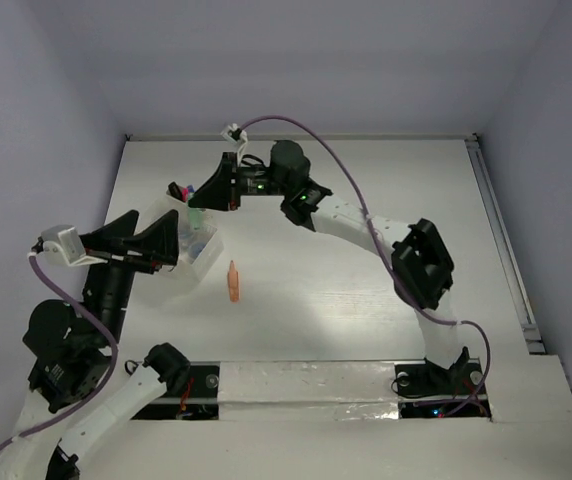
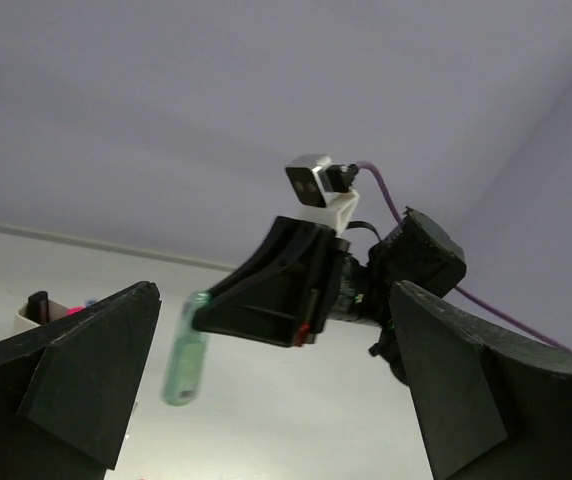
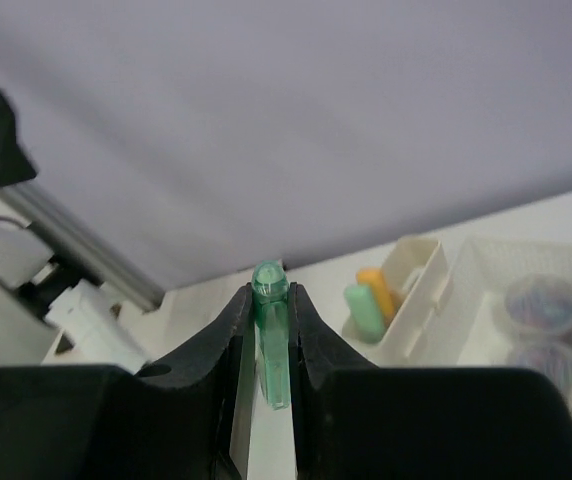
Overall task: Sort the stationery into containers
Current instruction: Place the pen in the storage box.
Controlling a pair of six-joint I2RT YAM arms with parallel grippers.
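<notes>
Stationery count
One pale green marker (image 3: 271, 345), one orange marker (image 1: 233, 282), one green stub (image 3: 367, 310), one orange stub (image 3: 379, 284), two round clear jars (image 3: 541, 300).

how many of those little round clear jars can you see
2, both in the wide bin on the right of the right wrist view: the far jar, and the near jar just in front of it. Others may be hidden outside this view.
</notes>
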